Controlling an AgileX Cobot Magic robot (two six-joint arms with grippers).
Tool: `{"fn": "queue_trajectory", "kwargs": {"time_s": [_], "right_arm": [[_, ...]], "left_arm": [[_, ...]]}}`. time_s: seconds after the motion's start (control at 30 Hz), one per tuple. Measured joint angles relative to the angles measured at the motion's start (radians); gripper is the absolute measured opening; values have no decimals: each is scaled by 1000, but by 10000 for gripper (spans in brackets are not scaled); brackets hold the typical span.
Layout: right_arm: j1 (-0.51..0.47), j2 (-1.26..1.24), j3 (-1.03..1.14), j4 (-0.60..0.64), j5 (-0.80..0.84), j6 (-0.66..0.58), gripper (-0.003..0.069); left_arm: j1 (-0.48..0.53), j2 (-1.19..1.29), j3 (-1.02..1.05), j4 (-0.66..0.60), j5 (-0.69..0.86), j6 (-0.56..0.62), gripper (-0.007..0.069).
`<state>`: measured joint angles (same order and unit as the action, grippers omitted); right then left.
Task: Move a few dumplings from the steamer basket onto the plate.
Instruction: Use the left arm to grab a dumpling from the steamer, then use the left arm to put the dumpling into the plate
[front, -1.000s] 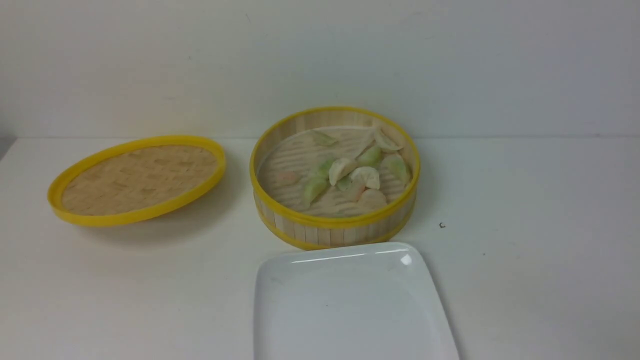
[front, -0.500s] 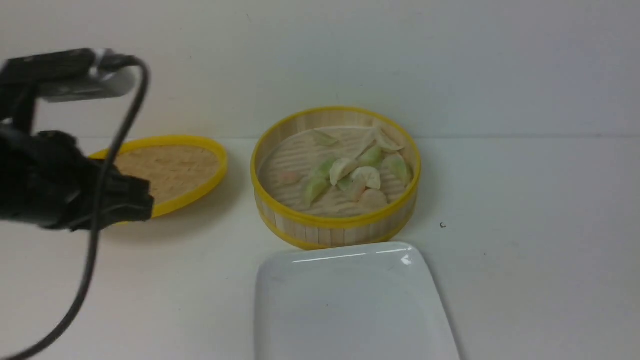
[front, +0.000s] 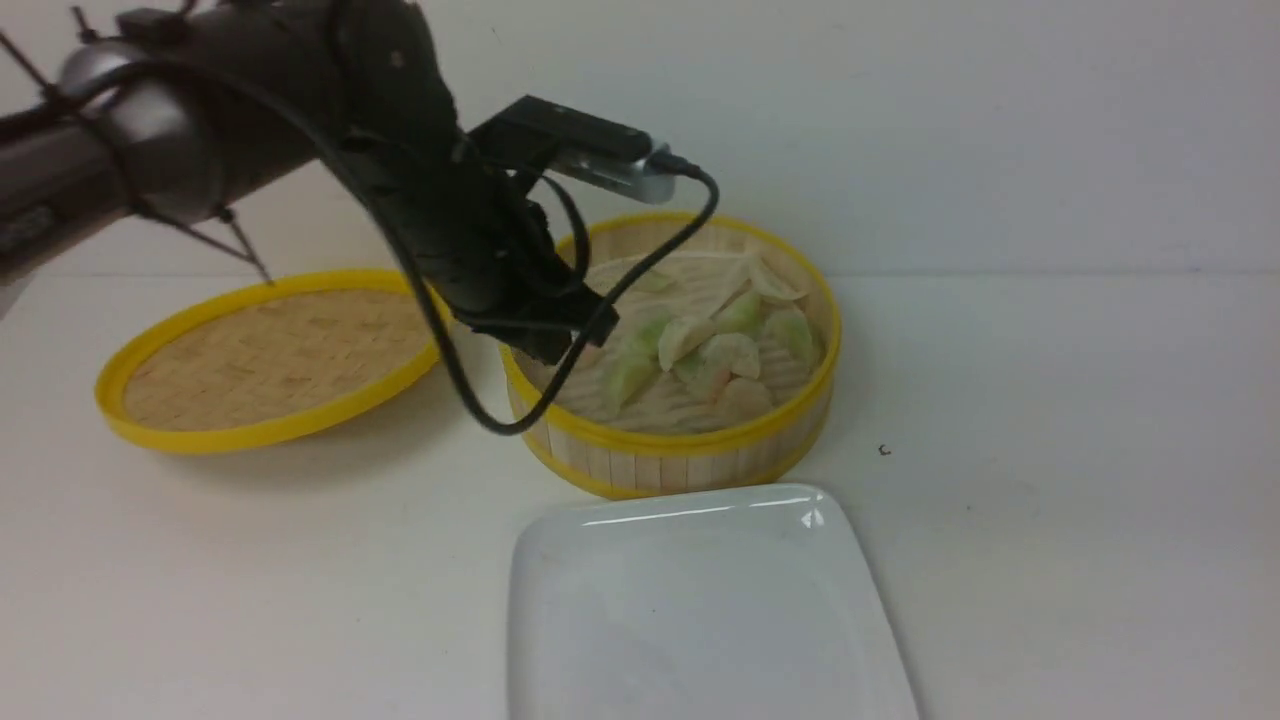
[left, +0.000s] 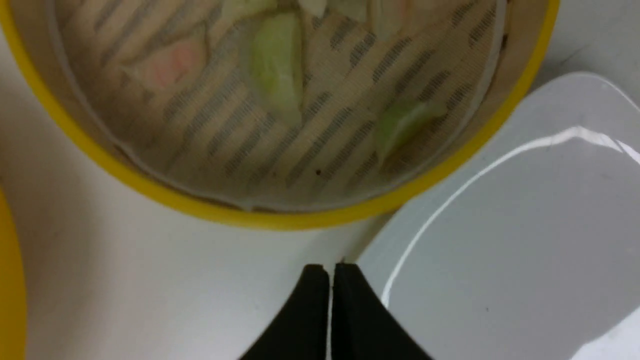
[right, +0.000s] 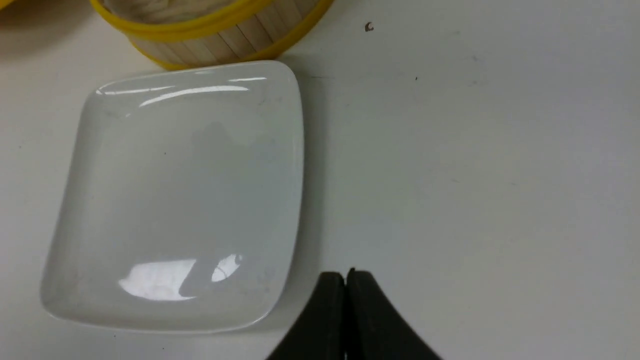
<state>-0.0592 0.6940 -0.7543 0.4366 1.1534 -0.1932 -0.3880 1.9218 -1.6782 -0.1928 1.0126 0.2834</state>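
Front view: the left arm (front: 440, 200) reaches in from the left, over the left rim of the basket (front: 690, 455), which stands mid-table (front: 1050, 450). The dumplings (front: 700, 345), green, cream and pinkish, lie clustered inside the basket, mostly toward its right. The plate (front: 700, 610) lies just in front of the basket. The lid (front: 270, 360) lies to its left.

Left wrist view: the left hand (left: 330, 270) has its fingers pressed together, gripping nothing. It hangs over the table between the basket's rim and the plate's corner. One pink and two green dumplings show on the slatted floor.

Right wrist view: the right hand (right: 346, 274) is likewise closed and holds nothing, above the table just beside the plate.
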Motion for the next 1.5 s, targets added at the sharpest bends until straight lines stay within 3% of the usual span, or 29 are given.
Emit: {"fn": "queue_trajectory", "kwargs": {"time_s": [0.27, 0.43, 0.5, 0.63, 0.7, 0.83, 1.03, 1.2, 1.37, 1.5], "right_arm": [[0, 1, -1, 0, 10, 30, -15], [0, 1, -1, 0, 15, 36, -15], [0, 1, -1, -1, 18, 37, -15], [0, 1, -1, -1, 19, 37, -15], [0, 1, -1, -1, 19, 37, -15], [0, 1, -1, -2, 24, 36, -15], [0, 1, -1, -4, 38, 35, -15], [0, 1, -1, -4, 41, 32, -15], [0, 1, -1, -4, 41, 32, -15], [0, 1, -1, -4, 41, 24, -15]], "left_arm": [[-15, 180, -189, 26, 5, 40, 27], [-15, 264, -209, 25, -119, 44, 202], [-15, 300, -209, 25, -158, 44, 307], [-20, 346, -209, 22, -181, 46, 397], [-21, 363, -209, 22, -183, 46, 400], [-24, 383, -225, 38, -166, -11, 267], [-24, 325, -306, 62, 43, -67, 267], [-24, 117, -333, 27, 196, -69, 267], [-46, -65, -175, -37, 210, -69, 267], [-122, -141, 84, -61, 216, -69, 267]]}}
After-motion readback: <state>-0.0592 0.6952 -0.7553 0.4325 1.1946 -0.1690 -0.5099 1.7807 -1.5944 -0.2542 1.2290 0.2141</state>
